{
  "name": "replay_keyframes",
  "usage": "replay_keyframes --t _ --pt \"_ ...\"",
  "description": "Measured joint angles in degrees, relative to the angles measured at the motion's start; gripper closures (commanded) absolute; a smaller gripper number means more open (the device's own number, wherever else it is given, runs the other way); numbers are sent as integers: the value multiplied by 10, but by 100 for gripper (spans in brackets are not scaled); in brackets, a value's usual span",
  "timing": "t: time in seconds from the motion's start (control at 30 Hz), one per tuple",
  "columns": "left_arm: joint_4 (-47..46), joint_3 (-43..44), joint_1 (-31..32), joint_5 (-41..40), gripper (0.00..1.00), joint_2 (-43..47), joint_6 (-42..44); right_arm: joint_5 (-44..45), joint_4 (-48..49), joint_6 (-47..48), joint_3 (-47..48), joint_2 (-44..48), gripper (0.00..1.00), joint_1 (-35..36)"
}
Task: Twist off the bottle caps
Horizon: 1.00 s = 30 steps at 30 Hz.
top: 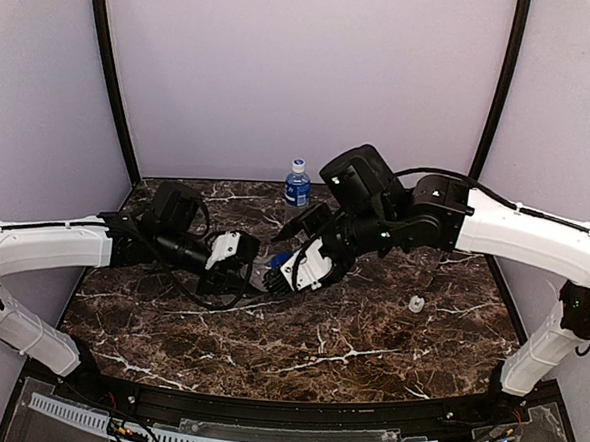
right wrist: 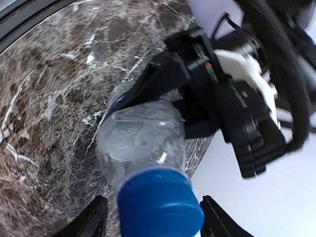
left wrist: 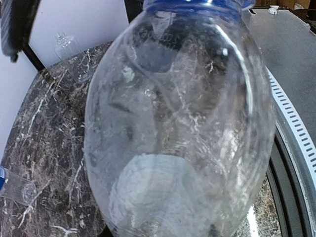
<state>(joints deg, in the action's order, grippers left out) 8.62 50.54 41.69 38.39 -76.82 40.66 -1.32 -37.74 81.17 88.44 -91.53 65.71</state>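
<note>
My left gripper (top: 250, 270) is shut on a clear bottle (left wrist: 177, 123), holding it level above the table. The bottle fills the left wrist view and hides my fingers there. In the right wrist view the left fingers (right wrist: 163, 81) clamp the bottle's body (right wrist: 143, 133). Its blue cap (right wrist: 160, 207) sits on the neck. My right gripper (right wrist: 158, 222) is open, one finger on each side of the blue cap with small gaps; it also shows in the top view (top: 292, 271). A white cap (top: 416, 305) lies loose on the table.
A blue-labelled bottle with a white cap (top: 297, 184) stands at the back centre. An unlabelled clear bottle (left wrist: 69, 52) with no cap stands on the right side of the table, hidden behind my right arm in the top view. A ridged rail (left wrist: 291, 128) runs along the front edge.
</note>
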Motion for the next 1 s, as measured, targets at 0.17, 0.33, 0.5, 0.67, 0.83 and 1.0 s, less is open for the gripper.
replay_keyframes --t 0.17,0.33,0.5,0.67,0.83,1.0 --pt "-90 -22 3 -59 80 16 -27 -33 47 -122 -31 60 16 -28" --pt "-183 -50 3 -177 78 15 -59 -96 95 -333 -29 105 18 -61" --pt "-260 -55 3 -276 77 15 -84 -83 102 -620 47 48 31 -110" --pt "-298 -55 3 -336 77 10 -96 -31 81 -828 106 -15 29 -129" --pt "-308 -55 3 -359 77 1 -99 -38 56 -912 153 -49 22 -119" --pt "-312 -55 3 -366 77 0 -101 -42 39 -933 183 -72 31 -105"
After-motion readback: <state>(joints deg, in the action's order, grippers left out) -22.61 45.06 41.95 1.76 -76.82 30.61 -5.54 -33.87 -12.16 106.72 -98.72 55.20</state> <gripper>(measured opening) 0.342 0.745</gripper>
